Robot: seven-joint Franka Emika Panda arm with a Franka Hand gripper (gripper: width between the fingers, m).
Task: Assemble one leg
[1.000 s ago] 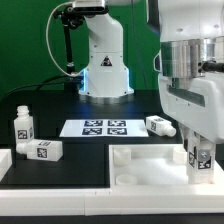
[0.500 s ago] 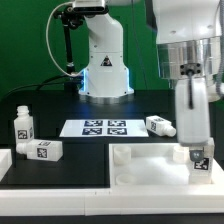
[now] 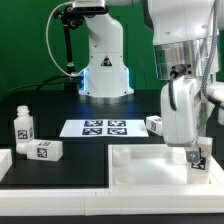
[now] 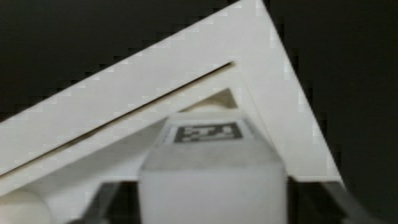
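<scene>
A white leg (image 3: 200, 158) with a marker tag stands upright at the right corner of the large white tray-like piece (image 3: 140, 168) in the exterior view. My gripper (image 3: 196, 150) comes down from above and is opening around this leg. In the wrist view the leg (image 4: 206, 180) fills the gap between the two dark fingers (image 4: 118, 205), and its tag faces the corner of the tray-like piece (image 4: 196, 80). The leg's lower end and the corner hole are hidden.
Another leg (image 3: 22, 125) stands upright at the exterior view's left, one (image 3: 44, 150) lies near it, and one (image 3: 158, 124) lies behind my hand. The marker board (image 3: 104, 127) lies mid-table. The arm's base (image 3: 104, 65) stands at the back.
My hand has turned about its vertical axis over the right corner, with the leg still between its fingers. The leg has stayed at the same corner.
</scene>
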